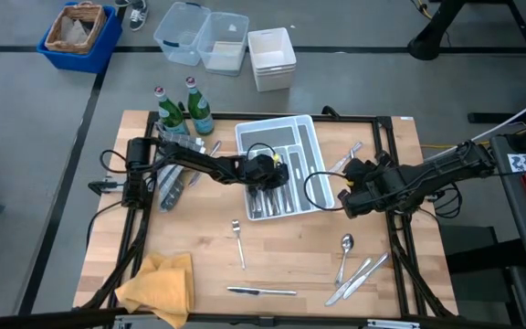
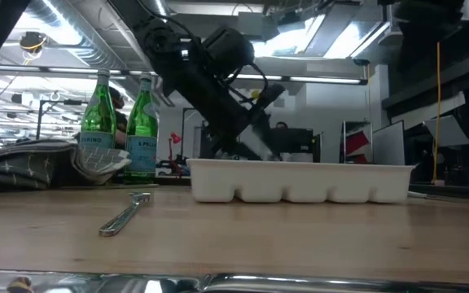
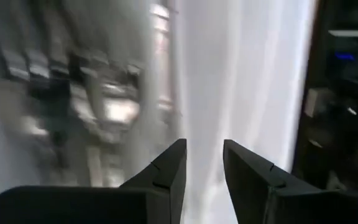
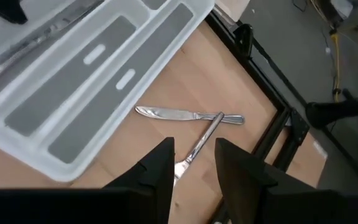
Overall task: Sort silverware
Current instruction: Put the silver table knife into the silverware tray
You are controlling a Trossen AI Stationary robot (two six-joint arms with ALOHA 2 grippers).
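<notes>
The white compartmented tray (image 1: 304, 137) stands at the table's middle, with several pieces of silverware (image 1: 268, 201) lying in its near compartments. My left gripper (image 1: 265, 170) is over the tray, fingers a little apart with nothing between them (image 3: 204, 177). In the low view it dips behind the tray wall (image 2: 300, 181). My right gripper (image 1: 347, 194) hovers open just right of the tray, above a knife (image 4: 188, 114) and another knife (image 4: 199, 144) that lies across it. Loose on the table lie a fork (image 1: 238, 240), a knife (image 1: 261, 291), a spoon (image 1: 345, 249) and two more pieces (image 1: 356, 278).
Two green bottles (image 1: 181, 110) stand at the table's far left, with a grey cloth (image 1: 172, 181) beside them. A yellow cloth (image 1: 158, 283) lies at the near left corner. Black frame rails (image 4: 272, 124) run along the table's right edge. Bins stand on the floor beyond (image 1: 199, 37).
</notes>
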